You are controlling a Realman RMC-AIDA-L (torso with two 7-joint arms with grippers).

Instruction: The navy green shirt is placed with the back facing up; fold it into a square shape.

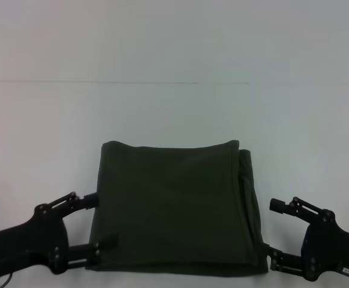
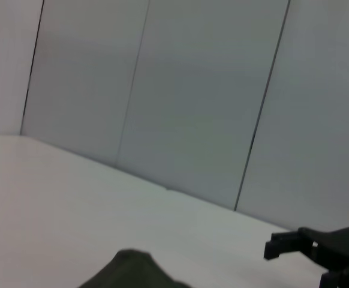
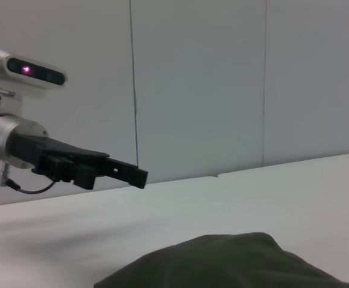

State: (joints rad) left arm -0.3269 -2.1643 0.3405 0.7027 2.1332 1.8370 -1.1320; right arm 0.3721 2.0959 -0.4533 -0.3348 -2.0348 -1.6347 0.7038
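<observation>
The navy green shirt lies folded into a near-square block on the white table, with only its plain side showing. My left gripper is open at the shirt's left edge; its nearer finger overlaps the front left corner. My right gripper is open just off the shirt's right edge, not touching it. The shirt's corner shows in the left wrist view, with the right gripper beyond it. The right wrist view shows the shirt and the left gripper above the table.
A thin seam runs across the table behind the shirt. Grey wall panels stand past the table's far side.
</observation>
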